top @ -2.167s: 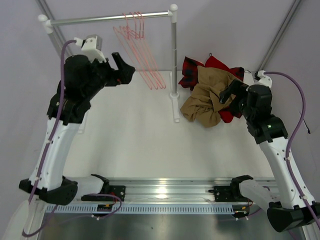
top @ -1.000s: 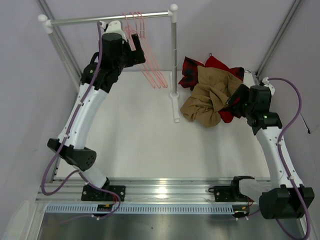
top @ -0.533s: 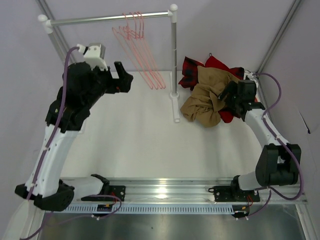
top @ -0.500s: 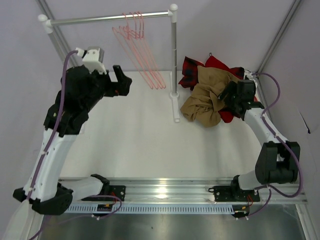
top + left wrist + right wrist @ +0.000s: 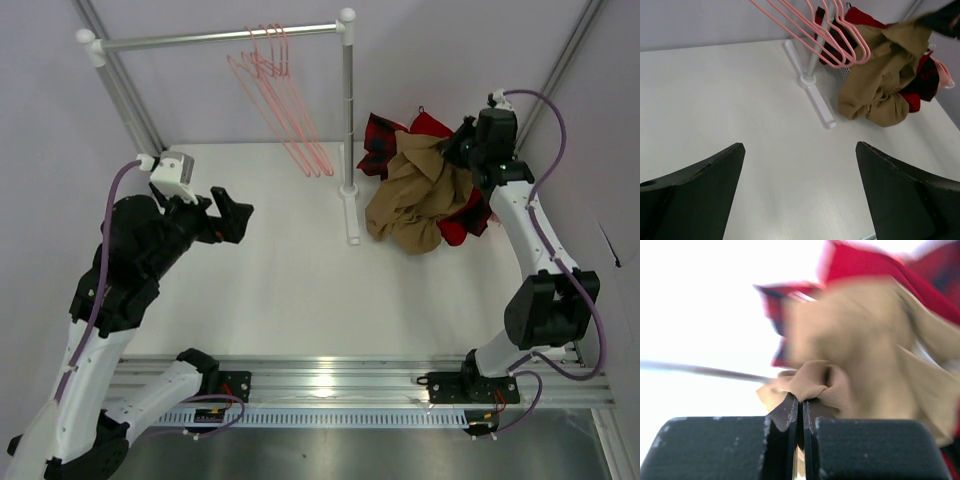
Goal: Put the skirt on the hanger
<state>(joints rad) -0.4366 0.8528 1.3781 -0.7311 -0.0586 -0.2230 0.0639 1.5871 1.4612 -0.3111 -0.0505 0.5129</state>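
The tan skirt (image 5: 415,195) drooped crumpled, one fold pinched in the right gripper (image 5: 800,407); the pink hanger (image 5: 310,160) hung well ahead of the left gripper (image 5: 232,212).

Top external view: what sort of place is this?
Probably a lab test cell for garment handling: a white table enclosed by plain panels, a clothes rail with pink hangers, and the tan skirt pinched in the right pincer.

Bright, even light with soft shadows; glare on the metal rail (image 5: 330,388) at the tabletop's (image 5: 280,280) near edge. Right wrist view is overexposed, the skirt (image 5: 865,355) seemingly motion-blurred.
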